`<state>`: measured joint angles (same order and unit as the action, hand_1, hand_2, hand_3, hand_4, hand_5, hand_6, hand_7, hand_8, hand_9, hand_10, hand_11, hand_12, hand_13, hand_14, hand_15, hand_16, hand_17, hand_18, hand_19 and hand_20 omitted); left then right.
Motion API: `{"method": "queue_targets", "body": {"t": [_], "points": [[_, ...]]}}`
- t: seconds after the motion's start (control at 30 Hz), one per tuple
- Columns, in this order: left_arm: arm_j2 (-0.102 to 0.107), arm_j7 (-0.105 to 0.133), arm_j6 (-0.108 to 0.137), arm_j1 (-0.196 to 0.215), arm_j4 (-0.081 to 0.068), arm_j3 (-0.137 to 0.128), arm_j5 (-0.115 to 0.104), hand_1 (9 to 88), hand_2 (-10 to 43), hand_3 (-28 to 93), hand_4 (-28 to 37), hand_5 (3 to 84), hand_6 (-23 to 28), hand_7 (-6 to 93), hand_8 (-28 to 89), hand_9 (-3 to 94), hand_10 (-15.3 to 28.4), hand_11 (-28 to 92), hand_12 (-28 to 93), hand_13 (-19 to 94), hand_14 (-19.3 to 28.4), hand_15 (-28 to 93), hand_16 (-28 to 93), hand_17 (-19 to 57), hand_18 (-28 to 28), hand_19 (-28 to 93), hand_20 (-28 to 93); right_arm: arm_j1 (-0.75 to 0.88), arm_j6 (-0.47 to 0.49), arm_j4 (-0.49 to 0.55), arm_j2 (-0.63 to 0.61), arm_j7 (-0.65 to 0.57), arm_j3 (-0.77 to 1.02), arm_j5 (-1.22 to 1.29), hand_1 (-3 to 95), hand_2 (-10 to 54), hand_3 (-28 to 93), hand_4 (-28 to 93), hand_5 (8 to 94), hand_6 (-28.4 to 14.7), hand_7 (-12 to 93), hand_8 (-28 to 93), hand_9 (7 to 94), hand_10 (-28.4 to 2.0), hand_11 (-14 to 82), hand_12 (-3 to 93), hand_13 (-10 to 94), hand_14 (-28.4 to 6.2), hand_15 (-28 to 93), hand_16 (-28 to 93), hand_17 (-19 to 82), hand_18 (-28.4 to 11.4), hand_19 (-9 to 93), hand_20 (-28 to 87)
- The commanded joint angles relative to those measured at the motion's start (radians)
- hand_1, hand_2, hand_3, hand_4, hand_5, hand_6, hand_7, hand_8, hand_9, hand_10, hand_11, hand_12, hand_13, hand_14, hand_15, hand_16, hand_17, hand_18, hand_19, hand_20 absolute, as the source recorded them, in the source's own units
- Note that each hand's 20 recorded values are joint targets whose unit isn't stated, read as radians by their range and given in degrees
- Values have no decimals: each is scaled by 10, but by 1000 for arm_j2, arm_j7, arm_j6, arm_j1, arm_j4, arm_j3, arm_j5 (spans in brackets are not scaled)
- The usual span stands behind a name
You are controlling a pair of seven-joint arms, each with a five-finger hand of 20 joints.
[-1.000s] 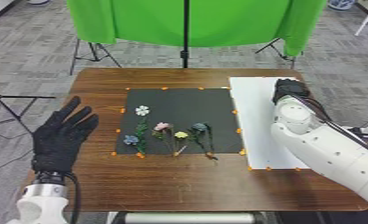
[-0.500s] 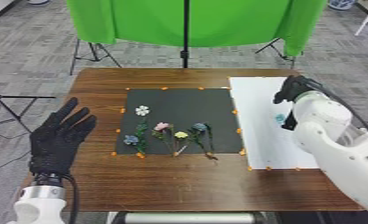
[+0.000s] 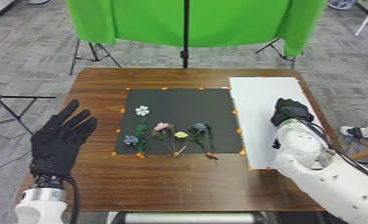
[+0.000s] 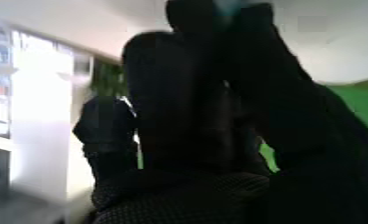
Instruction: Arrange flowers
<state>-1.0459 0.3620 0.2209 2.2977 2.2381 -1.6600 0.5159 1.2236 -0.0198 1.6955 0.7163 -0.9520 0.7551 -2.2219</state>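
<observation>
My right hand point(image 3: 291, 111) is over the white board point(image 3: 259, 100), with its arm coming in from the lower right. In the right wrist view, the fingers of my right hand point(image 4: 185, 100) come together around a small blurred teal thing point(image 4: 228, 6) at their tips; most of it is hidden. Left of the black mat, my left hand point(image 3: 58, 142) is held with straight, spread fingers. On the mat point(image 3: 176, 102) lie a white flower point(image 3: 142, 110), a blue flower point(image 3: 131, 140), a pink flower point(image 3: 162, 126), a yellow flower point(image 3: 180, 135) and a blue-grey flower point(image 3: 199, 127).
Orange tape pieces point(image 3: 238, 131) mark the edges of mat and board. The brown table point(image 3: 180, 187) runs on around them. Behind it stand a green curtain point(image 3: 243, 25) and a black pole point(image 3: 186, 55).
My right hand has come nearer from the board's far end, swinging and turning on the way. A teal patch beside it half a second ago is now hidden in the head view. The flowers stay put.
</observation>
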Motion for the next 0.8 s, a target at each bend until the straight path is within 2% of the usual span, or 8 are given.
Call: {"method": "queue_targets", "body": {"t": [0.03,0.17,0.23,0.37,0.4,0.43,0.53,0.8], "points": [[1,8,6,11,-3,1,-7,241,63,803,-236,382,103,133,-94,356,212,268,109,271,284,544,-101,-85,259,571,157,70,-212,12,-53,6,-19,-58,652,-95,620,-283,875,13,274,18,937,-51,196,283,891,-7,587,223,444,-233,932,563],[-4,-8,-3,1,-6,-5,0,241,63,803,-236,383,104,132,-94,356,212,268,109,271,284,545,-100,-85,259,571,158,143,-222,121,-72,41,78,-56,629,-95,662,-283,899,14,244,23,937,-54,216,268,903,-9,575,233,452,-239,932,559],[-8,-18,-3,-4,-7,-7,3,242,63,802,-236,383,104,132,-94,356,212,268,109,271,284,545,-100,-85,259,571,158,203,-187,191,-64,86,148,-42,619,-95,681,-283,904,14,238,25,937,-55,219,265,907,-11,571,236,453,-240,932,559],[-5,-16,-1,4,-4,-12,3,241,63,803,-235,383,104,132,-93,356,212,268,109,271,284,545,-100,-85,259,571,158,236,-129,279,-14,185,180,-28,618,-95,684,-283,906,13,230,37,937,-60,219,265,901,-17,572,244,444,-243,932,567],[-7,-19,-4,1,-5,-11,3,241,63,802,-235,383,104,132,-93,356,212,268,109,271,284,545,-100,-85,259,571,158,235,-104,290,2,203,176,-35,617,-95,684,-283,905,13,230,39,937,-60,218,266,900,-18,574,245,442,-242,932,567],[-1,-7,-1,4,-4,-6,-2,242,63,802,-235,383,104,132,-94,356,212,268,109,271,284,545,-100,-85,259,571,158,227,-89,298,11,216,161,-37,616,-95,686,-283,900,12,231,45,937,-59,216,269,898,-19,577,246,439,-242,932,570],[7,-1,2,8,-2,3,-6,242,63,802,-236,383,104,132,-93,356,212,268,110,271,284,545,-100,-85,259,571,158,232,-57,311,47,233,136,-28,605,-95,694,-283,882,12,239,58,937,-55,203,280,880,-25,596,248,427,-238,932,577],[-7,-19,6,0,-1,4,0,240,63,804,-236,383,104,132,-93,355,212,269,110,271,284,544,-101,-85,259,571,158,239,11,303,125,244,106,-23,588,-95,694,-283,832,13,230,26,937,-66,189,324,808,-45,691,221,386,-231,932,606]]}}
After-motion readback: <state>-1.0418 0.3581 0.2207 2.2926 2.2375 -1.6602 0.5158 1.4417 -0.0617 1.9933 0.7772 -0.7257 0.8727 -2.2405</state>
